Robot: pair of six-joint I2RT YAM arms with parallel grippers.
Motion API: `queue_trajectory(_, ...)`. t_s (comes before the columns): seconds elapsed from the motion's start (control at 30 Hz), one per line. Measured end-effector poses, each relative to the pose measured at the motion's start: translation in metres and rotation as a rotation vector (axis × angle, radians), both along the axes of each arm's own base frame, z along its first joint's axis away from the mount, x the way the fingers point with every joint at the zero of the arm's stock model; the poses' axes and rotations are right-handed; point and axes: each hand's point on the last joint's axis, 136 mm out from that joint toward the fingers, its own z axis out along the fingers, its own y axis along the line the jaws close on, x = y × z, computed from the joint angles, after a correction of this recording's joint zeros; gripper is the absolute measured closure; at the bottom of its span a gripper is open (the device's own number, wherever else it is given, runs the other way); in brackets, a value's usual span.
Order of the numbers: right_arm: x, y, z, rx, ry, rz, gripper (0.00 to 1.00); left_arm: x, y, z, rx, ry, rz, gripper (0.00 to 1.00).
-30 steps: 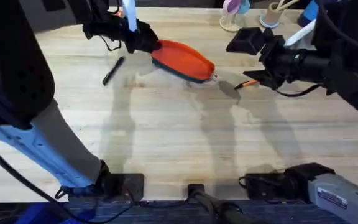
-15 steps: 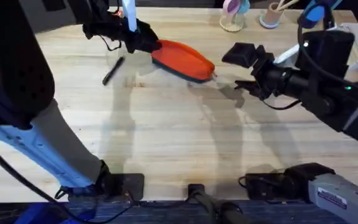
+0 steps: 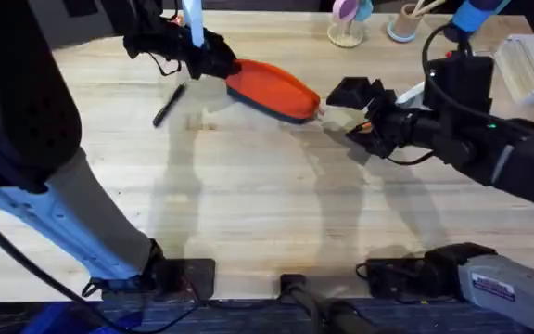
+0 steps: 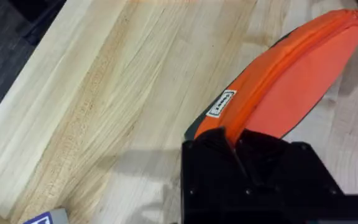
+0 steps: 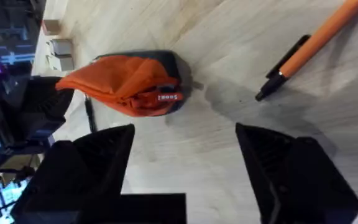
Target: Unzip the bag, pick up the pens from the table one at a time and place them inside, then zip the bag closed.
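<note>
The orange bag (image 3: pixel 272 88) lies at the back middle of the table (image 3: pixel 248 204), its zipper closed. My left gripper (image 3: pixel 213 61) is shut on its left end; in the left wrist view the bag (image 4: pixel 291 81) runs out from that gripper (image 4: pixel 241 146). My right gripper (image 3: pixel 352 115) stands open just right of the bag's other end, with nothing between its fingers. The orange pen (image 5: pixel 319 34) lies on the wood beyond the right gripper (image 5: pixel 185 155), and the bag (image 5: pixel 129 84) is farther off. The black pen (image 3: pixel 169 104) lies left of the bag.
Cups with utensils (image 3: pixel 346 23) stand at the back edge and a white box (image 3: pixel 531 65) sits at the far right. Both arm bases and cables crowd the front edge. The wide middle of the table is bare wood.
My right arm has swung left and down toward the bag's right end, now hovering over the orange pen. The left gripper and the bag have stayed put.
</note>
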Motion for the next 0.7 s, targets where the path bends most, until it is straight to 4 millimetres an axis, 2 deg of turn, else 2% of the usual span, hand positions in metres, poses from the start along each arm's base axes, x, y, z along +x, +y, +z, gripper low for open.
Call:
queue_trajectory(0.13,0.007,0.003,-0.001,0.009,-0.016,-0.002,0.018,0.0,0.0,0.0,0.0,0.002,0.0,0.957)
queue_trajectory(0.33,0.014,0.017,0.004,0.028,-0.059,0.027,0.007,-0.001,0.0,0.0,0.0,0.006,0.0,0.957)
queue_trajectory(0.53,0.021,0.024,-0.005,0.05,-0.048,0.02,0.006,-0.002,0.0,-0.001,0.0,0.009,0.0,0.958)
queue_trajectory(0.7,0.032,0.027,-0.004,0.074,-0.078,0.007,0.005,-0.002,0.0,-0.001,0.0,0.01,0.0,0.958)
